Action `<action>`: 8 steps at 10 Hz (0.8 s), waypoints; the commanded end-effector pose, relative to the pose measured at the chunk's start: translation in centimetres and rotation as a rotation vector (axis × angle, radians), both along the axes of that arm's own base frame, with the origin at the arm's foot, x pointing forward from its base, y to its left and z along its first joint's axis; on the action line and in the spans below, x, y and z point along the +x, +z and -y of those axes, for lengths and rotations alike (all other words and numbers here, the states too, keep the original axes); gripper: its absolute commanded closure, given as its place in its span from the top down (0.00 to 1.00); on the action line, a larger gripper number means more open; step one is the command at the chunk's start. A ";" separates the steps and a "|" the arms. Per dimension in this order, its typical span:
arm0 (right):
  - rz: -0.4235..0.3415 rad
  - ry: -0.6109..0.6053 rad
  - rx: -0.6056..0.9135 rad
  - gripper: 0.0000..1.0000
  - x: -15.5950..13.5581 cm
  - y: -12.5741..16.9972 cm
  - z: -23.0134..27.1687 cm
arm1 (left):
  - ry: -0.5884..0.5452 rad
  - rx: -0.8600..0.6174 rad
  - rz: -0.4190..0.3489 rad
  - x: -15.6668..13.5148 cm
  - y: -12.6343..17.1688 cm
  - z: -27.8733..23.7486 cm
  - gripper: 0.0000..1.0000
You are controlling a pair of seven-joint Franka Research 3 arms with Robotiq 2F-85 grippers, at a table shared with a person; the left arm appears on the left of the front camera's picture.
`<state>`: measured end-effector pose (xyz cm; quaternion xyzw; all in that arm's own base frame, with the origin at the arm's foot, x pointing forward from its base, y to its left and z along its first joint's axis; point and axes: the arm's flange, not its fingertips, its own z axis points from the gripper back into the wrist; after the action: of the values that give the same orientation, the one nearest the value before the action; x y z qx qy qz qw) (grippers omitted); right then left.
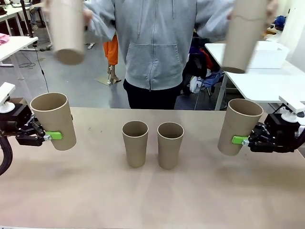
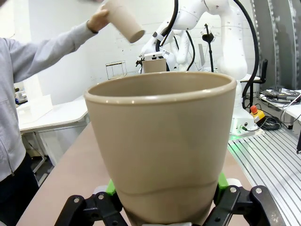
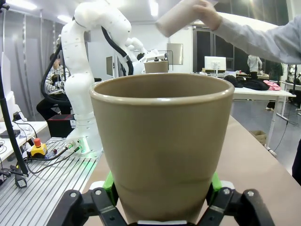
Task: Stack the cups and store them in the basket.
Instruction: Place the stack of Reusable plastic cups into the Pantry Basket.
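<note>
Tan table point(image 1: 152, 200) carries two centre cups point(image 1: 135, 143); left tool point(image 1: 55, 135) clamps left cup point(image 1: 50, 117), right tool point(image 1: 237, 140) clamps right cup point(image 1: 240, 124).

The tan bench point(image 1: 152, 200) spreads between the left hand point(image 1: 53, 135) and the right hand point(image 1: 238, 140). Beyond both stands a person point(image 1: 147, 98) in a grey zip hoodie point(image 1: 155, 43). Far past the left hand, a pink cloth point(image 1: 4, 38) lies on a white table point(image 1: 14, 46). Left of the right hand in its wrist view, a red stop button point(image 3: 37, 147) sits on a slotted metal plate point(image 3: 42, 193).
</note>
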<state>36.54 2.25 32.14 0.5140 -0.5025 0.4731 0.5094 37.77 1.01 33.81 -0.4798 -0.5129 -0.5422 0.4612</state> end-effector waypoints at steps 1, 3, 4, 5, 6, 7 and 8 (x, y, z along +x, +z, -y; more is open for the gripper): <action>0.006 -0.006 -0.003 0.84 0.1 0.2 0.1 | -0.001 0.001 0.005 -0.2 0.0 0.2 0.84; 0.006 -0.006 -0.003 0.84 0.1 0.2 0.1 | -0.001 0.001 0.005 -0.2 0.0 0.2 0.84; 0.006 -0.006 -0.003 0.84 0.1 0.2 0.1 | -0.001 0.001 0.005 -0.2 0.0 0.2 0.84; 0.006 -0.006 -0.003 0.84 0.1 0.2 0.1 | -0.001 0.001 0.005 -0.2 0.0 0.2 0.84; 0.006 -0.006 -0.003 0.84 0.1 0.2 0.1 | -0.001 0.001 0.005 -0.2 0.0 0.2 0.84; 0.006 -0.006 -0.003 0.84 0.1 0.2 0.1 | -0.001 0.001 0.005 -0.2 0.0 0.2 0.84; 0.006 -0.006 -0.003 0.84 0.1 0.2 0.1 | -0.001 0.001 0.005 -0.2 0.0 0.2 0.84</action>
<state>36.54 2.25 32.14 0.5140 -0.5025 0.4731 0.5094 37.77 1.01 33.81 -0.4798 -0.5129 -0.5422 0.4612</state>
